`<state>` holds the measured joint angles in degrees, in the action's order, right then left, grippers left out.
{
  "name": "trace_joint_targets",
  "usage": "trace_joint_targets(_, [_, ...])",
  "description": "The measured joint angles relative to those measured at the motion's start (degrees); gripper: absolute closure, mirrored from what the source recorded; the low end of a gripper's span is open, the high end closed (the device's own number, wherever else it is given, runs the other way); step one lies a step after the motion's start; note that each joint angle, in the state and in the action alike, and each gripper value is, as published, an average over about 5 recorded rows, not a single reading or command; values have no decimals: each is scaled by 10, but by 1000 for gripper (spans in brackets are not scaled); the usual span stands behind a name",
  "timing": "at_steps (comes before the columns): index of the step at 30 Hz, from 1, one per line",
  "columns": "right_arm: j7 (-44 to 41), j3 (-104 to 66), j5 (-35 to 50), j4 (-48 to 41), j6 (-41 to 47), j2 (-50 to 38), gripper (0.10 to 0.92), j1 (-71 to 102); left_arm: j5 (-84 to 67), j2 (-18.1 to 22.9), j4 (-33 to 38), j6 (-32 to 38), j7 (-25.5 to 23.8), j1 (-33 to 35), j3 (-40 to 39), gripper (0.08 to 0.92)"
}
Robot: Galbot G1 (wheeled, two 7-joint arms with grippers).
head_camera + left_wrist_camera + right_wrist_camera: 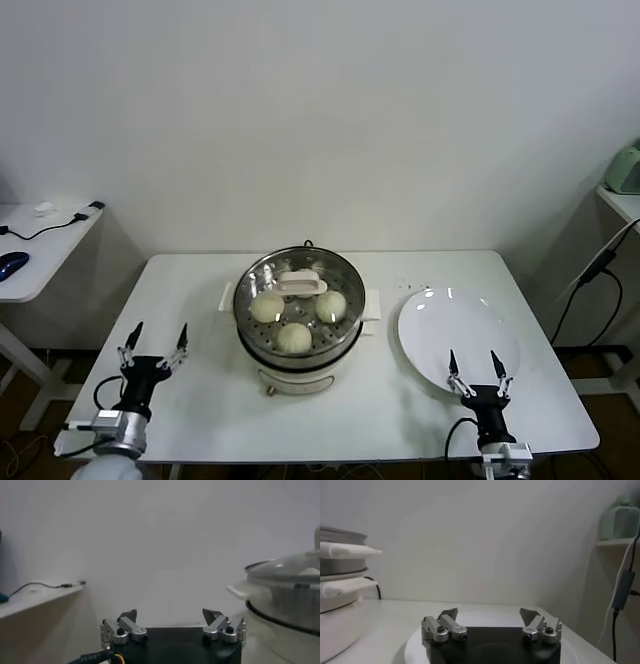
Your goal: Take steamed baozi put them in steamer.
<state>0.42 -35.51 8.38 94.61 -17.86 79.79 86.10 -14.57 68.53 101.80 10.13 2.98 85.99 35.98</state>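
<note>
Head view gives you the steamer mid-tabletop, glass lid on, four smooth cream steamed baozi inside; the plate lies bare. Left claw and right claw stand wide apart, holding nothing. Only the right wrist view shows the plate rim under its claw.

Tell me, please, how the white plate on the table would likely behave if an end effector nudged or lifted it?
The white plate looks glossy and shallow, so it would probably slide rather than tip when pushed. Its low, thin rim lying flat on the table likely makes gripping awkward. It seems rigid and may break if dropped.
</note>
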Motion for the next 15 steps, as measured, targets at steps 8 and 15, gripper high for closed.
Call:
trace_joint_targets(8, [0, -1, 2, 1, -1, 2, 203, 2, -14, -1, -27, 26, -4, 9, -3, 177])
trace_joint_targets(15, [-1, -1, 2, 1, -1, 4, 203, 3, -18, -1, -35, 37, -5, 12, -3, 177])
